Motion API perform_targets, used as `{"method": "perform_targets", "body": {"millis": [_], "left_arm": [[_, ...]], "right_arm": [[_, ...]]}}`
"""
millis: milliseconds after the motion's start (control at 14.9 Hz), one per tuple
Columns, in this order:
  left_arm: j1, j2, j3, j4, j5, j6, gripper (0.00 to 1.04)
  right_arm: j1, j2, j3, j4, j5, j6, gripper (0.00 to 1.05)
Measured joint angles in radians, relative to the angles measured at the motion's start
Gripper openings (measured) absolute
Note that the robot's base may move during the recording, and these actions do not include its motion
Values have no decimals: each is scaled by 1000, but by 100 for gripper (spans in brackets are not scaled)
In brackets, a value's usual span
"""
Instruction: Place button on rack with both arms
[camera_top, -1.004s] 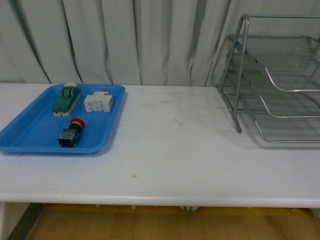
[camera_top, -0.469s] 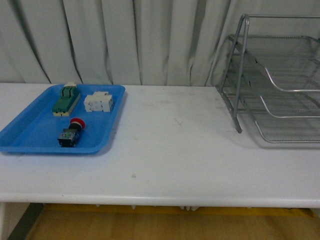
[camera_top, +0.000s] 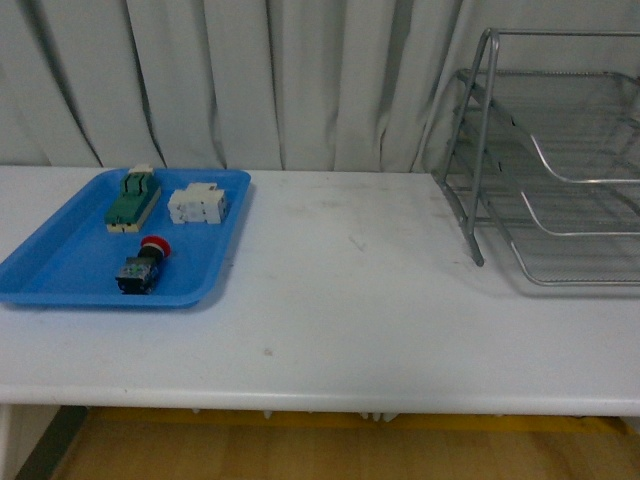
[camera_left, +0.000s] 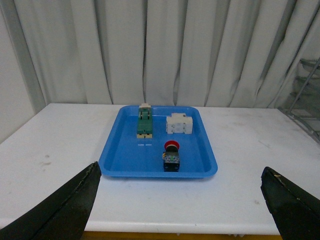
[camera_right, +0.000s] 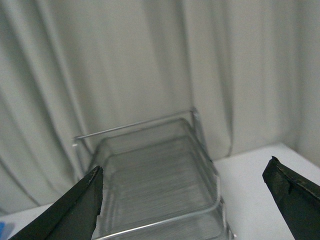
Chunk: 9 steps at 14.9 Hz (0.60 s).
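Button (camera_top: 143, 266): small push-button switch, round red mushroom cap on a blocky black body. It lies on its side in the near part of a flat blue plastic tray (camera_top: 60, 265), cap pointing toward the pale pleated curtain (camera_top: 250, 80). Nothing touches it.

Same tray, further back: green-and-cream switch block (camera_top: 132, 200), and a white terminal block (camera_top: 197, 205) just beside it on the right. Both sit apart from the button.

Tray rests on the left part of the white counter (camera_top: 350, 300). Silver wire-mesh letter rack (camera_top: 480, 150), three stacked tiers in a tall tubular frame, stands at the counter's right end, well apart from the tray.

Left wrist view: left fingers (camera_left: 75, 205) spread wide and holding nothing, with the tray (camera_left: 125, 155) and button (camera_left: 171, 155) seen between them, further off.

Right wrist view: right fingers (camera_right: 80, 205) also spread wide and holding nothing, with the rack (camera_right: 155, 185) between them, further off.
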Motion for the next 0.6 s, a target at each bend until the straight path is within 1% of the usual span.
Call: {"method": "perform_targets", "body": {"millis": [67,134,201,268,335,402,469,603], "left_arm": [[0,0,0,0,0,0,98],[0,0,0,0,0,0,98],[0,0,0,0,0,0,98],[0,0,0,0,0,0,98],[0,0,0,0,0,0,98],[0,0,0,0,0,0,98],[0,0,0,0,0,0,98],[0,0,0,0,0,0,98]], "right_arm": [[-57,162,109,-20,27,87,98],[-105,299,205,-72,31,167,98],[-143,414,270,-84,8,280,98],[-162,504,291,-63,-21,404,98],[-144,634,289,2,-61,626,98],[-111,690,289,43,-73,742,98],[-79,737,302,79,-90,850,98],[-34,797,334,130,-87,972,98]]}}
